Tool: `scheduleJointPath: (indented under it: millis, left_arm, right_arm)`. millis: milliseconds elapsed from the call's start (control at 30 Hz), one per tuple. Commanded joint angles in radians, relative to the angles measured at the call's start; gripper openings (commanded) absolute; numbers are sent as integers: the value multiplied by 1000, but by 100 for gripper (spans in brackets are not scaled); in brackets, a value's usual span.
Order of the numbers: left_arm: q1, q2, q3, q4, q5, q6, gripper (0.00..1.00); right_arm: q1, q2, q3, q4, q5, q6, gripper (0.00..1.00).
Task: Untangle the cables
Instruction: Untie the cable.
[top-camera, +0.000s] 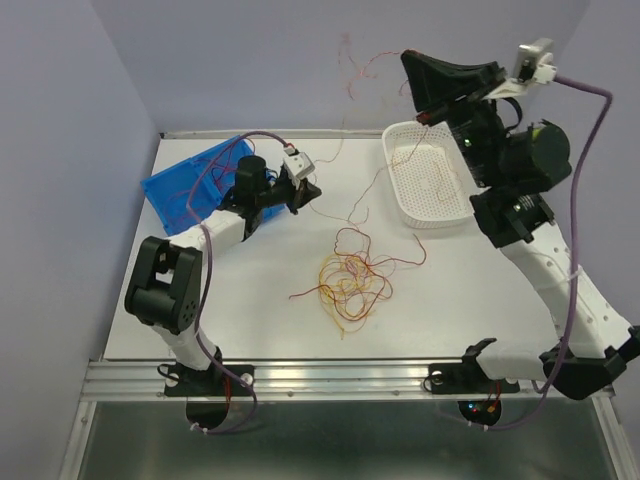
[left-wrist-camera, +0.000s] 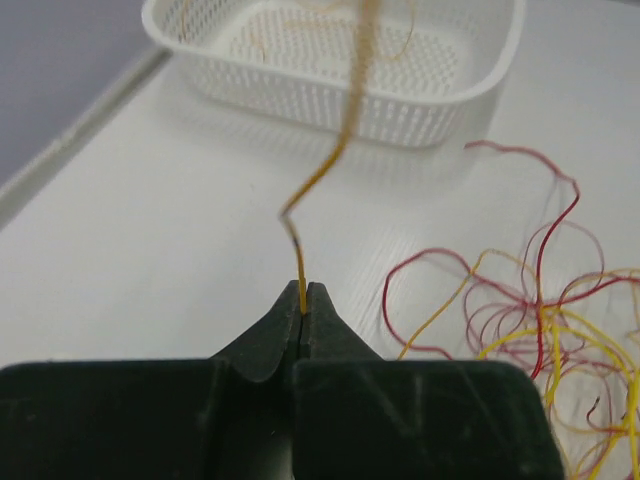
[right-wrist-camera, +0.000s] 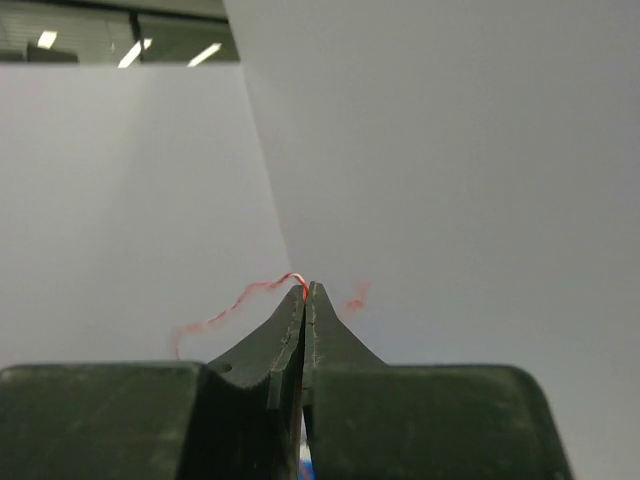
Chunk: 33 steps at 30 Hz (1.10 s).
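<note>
The cables (top-camera: 350, 280) lie as a loose tangle of dark red and yellow-orange strands in the middle of the table; the left wrist view shows the tangle (left-wrist-camera: 540, 330) on its right side. My left gripper (top-camera: 308, 190) is low over the table, left of the tangle, and shut on one yellow-orange strand (left-wrist-camera: 300, 255) that runs away toward the basket. My right gripper (top-camera: 405, 55) is raised high above the basket's far end, shut on a thin red strand (right-wrist-camera: 250, 292). That red strand (top-camera: 365, 65) curls in the air to the gripper's left.
A white perforated basket (top-camera: 440, 222) sits at the back right with a few thin strands inside; its wall (left-wrist-camera: 330, 100) fills the top of the left wrist view. A blue open bin (top-camera: 185, 185) lies at the back left, behind the left arm.
</note>
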Motion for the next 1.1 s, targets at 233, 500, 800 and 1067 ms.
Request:
scheduleJointPath:
  millis: [233,500,800,1067]
  left_arm:
    - [58,23,24,-173,-40,41,0]
    - [58,-252,9,-197,-62,28,0]
    - [68,-558,168,-496,-236,150,0]
    - [69,-621,467,-622,-407,248,0]
  right_arm:
    - [7,-177,105,145,252,-140,1]
    - [9,-133,36,73,180,-115,1]
    - [9,37,-32,245,68,-56,1]
    - [7,149,-93,403,137,-78,1]
